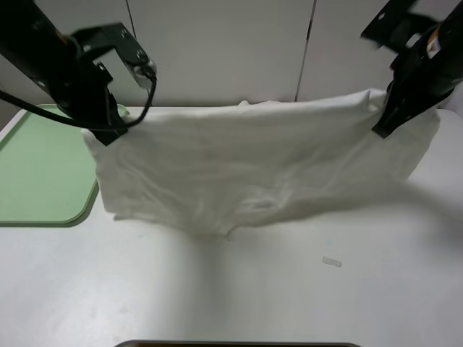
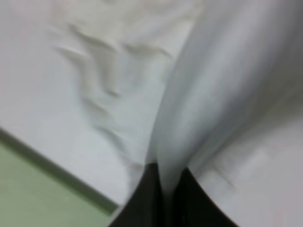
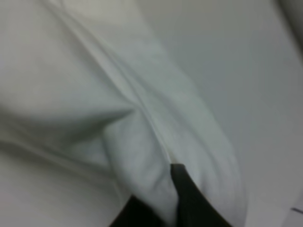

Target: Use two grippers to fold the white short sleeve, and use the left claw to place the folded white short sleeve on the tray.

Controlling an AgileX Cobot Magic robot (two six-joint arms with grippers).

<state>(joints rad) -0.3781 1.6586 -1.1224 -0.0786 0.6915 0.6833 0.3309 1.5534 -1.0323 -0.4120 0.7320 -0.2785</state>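
Both arms are up w/ the t-shirt (image 1: 246,166) strung between them like a banner. The left end effector (image 1: 108,134) is pressed together on one top corner of the cloth. Its wrist cam shows two black fingers (image 2: 142,203) w/ a fold of white fabric squeezed into the gap and fanning out from there. The right end effector (image 1: 383,124) is clamped too, pinching the opposite top corner. In its wrist cam a hemmed ridge of fabric runs straight down into the black tips, tho it's pretty blurry.

The top edge of the shirt runs fairly taut from one end effector to the other. Everything below that hangs loose and wrinkly. The lowest bit sags roughly midway between the two, a bit closer to the left one. It looks down at the table (image 1: 304,303), but idk if it's actually touching or just above it, can't tell from this angle.

The green tray (image 1: 36,173) lies flat on the table, below the left end effector and to its outer side. The hanging cloth under that end effector comes just beside the tray's near rim, and I can't say if it overlaps. There's also a small tape strip (image 1: 331,262) on the table, out in front of the shirt on the right end effector's side, well apart from the fabric.
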